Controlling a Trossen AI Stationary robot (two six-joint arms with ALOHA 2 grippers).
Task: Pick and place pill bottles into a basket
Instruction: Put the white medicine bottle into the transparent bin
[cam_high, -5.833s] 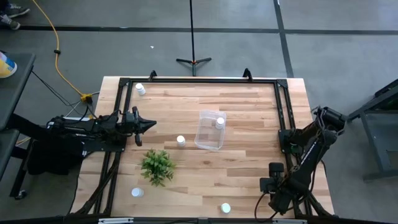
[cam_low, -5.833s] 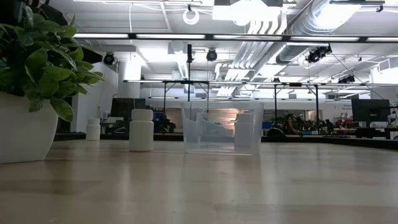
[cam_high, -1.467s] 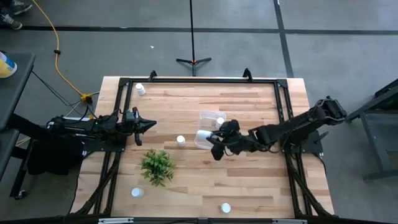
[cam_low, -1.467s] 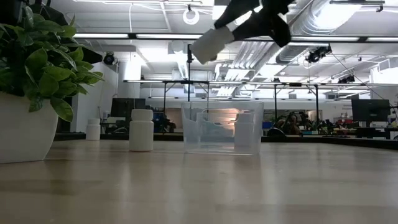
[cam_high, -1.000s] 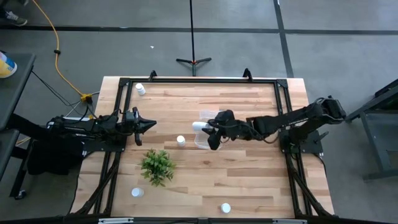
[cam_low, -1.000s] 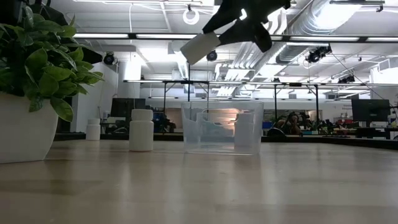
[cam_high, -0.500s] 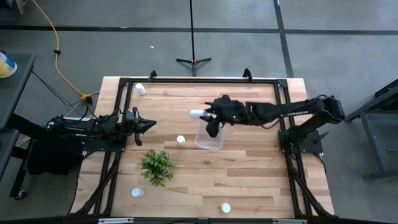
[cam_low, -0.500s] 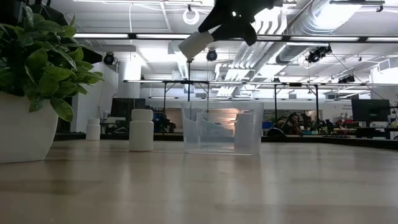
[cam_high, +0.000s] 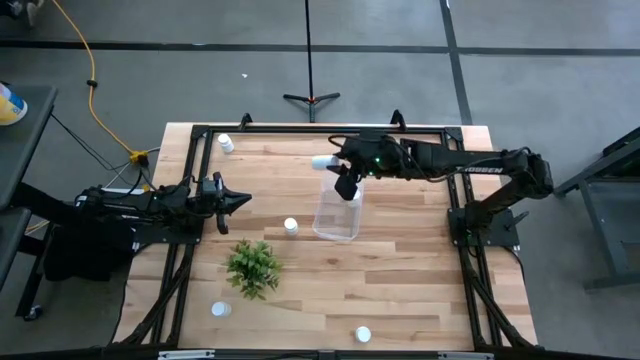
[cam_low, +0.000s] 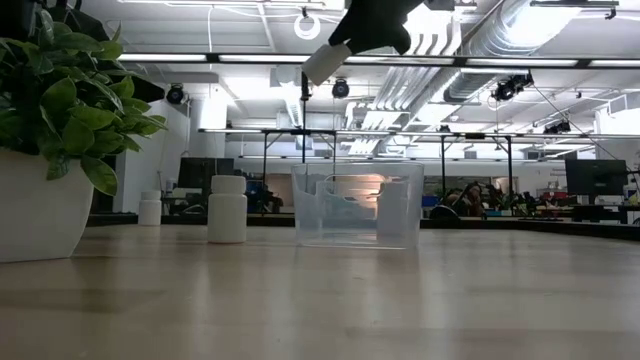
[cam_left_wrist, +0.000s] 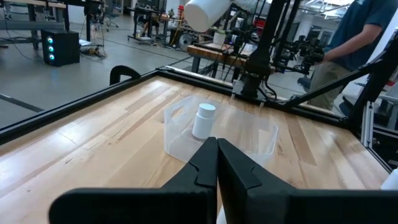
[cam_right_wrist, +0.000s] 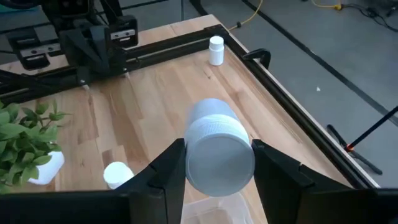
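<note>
My right gripper (cam_high: 336, 166) is high over the table, just past the far left corner of the clear basket (cam_high: 334, 218), shut on a white pill bottle (cam_high: 322, 161). The low view shows that bottle (cam_low: 322, 63) well above the basket (cam_low: 357, 206). One pill bottle (cam_left_wrist: 203, 120) stands upright inside the basket. Other bottles stand on the table: one at the far left corner (cam_high: 226, 143), one left of the basket (cam_high: 291, 226), two near the front edge (cam_high: 220, 309) (cam_high: 362, 334). My left gripper (cam_high: 243, 200) waits shut at the table's left side. My right gripper pinches the bottle's round sides (cam_right_wrist: 198, 163) between its two fingers (cam_right_wrist: 166, 169), at the ribbed end nearest the wrist. The bottle lies along the fingers and sticks out past their tips. It is lifted clear and slants down toward the table's left side.
A small green plant (cam_high: 252, 267) in a white pot stands left of centre near the front. A black frame (cam_high: 320, 128) runs round the table's far and side edges. A person stands beyond the table's right side in the left wrist view (cam_left_wrist: 367, 31).
My right gripper has closed on the bottle and carried it up and across the table, from near the front right corner to just past the basket's far left corner, and has rolled as it went. The bottle stays in the hold.
</note>
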